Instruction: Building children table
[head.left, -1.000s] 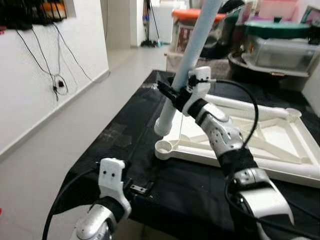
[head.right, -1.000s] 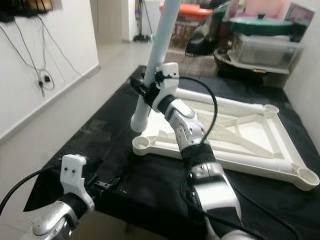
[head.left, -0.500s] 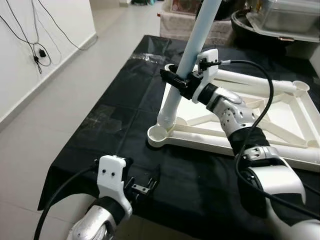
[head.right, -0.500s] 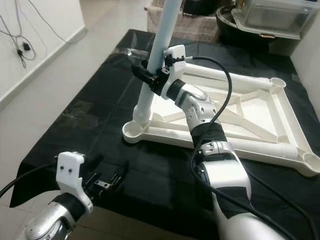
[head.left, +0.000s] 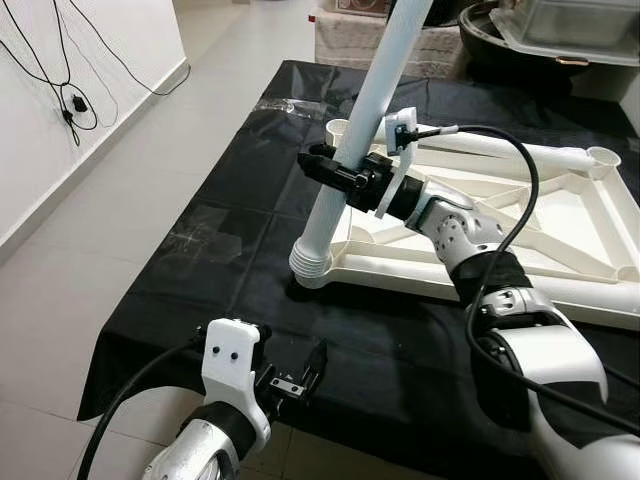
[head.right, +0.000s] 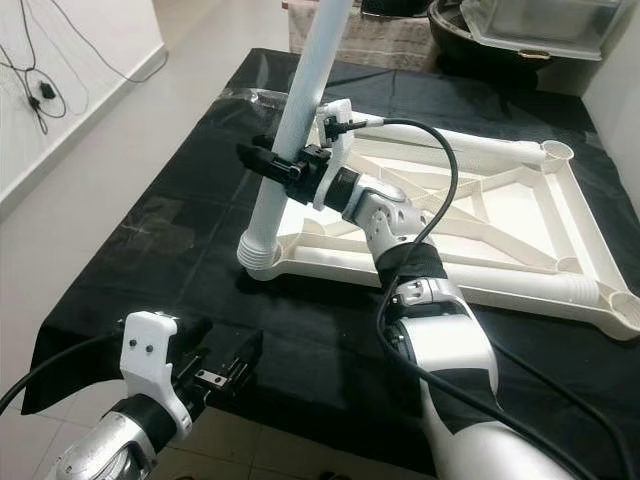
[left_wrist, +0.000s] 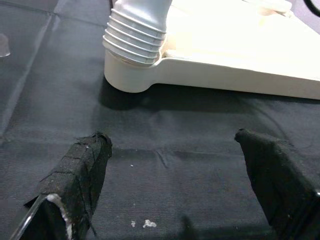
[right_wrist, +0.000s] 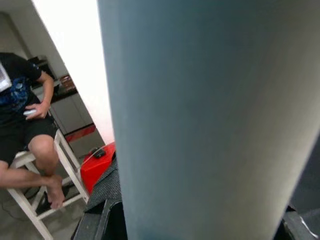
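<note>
The white table top (head.left: 520, 225) lies upside down on the black-covered bench (head.left: 230, 230), its ribbed underside facing up and round sockets at its corners. The right tool (head.left: 335, 175) is clamped around a pale blue-white table leg (head.left: 365, 120), its black fingers closed on the tube partway up. The leg leans a little, its upper end rising out of the top of both eye views, and its ribbed lower end (head.left: 308, 262) sits at the near left corner socket of the table top, right on it; whether it is fully seated I cannot tell. A black cable (head.right: 440, 190) loops from the right wrist back along the silver arm.

The left tool (head.left: 295, 375) hangs low over the near edge of the bench, close to that same corner but apart from it. From its wrist its two black fingers (left_wrist: 75, 175) are spread wide with nothing between them, the black cloth below and the ribbed leg end (left_wrist: 135, 32) ahead.

In the right wrist view, behind the tube, a person (right_wrist: 25, 125) sits on a white stool (right_wrist: 30, 200), and something red (right_wrist: 97, 162) stands on the floor beside it. To the robot's left there is pale tiled floor (head.left: 90, 260) and a white wall with dangling black wires (head.left: 65, 90).
</note>
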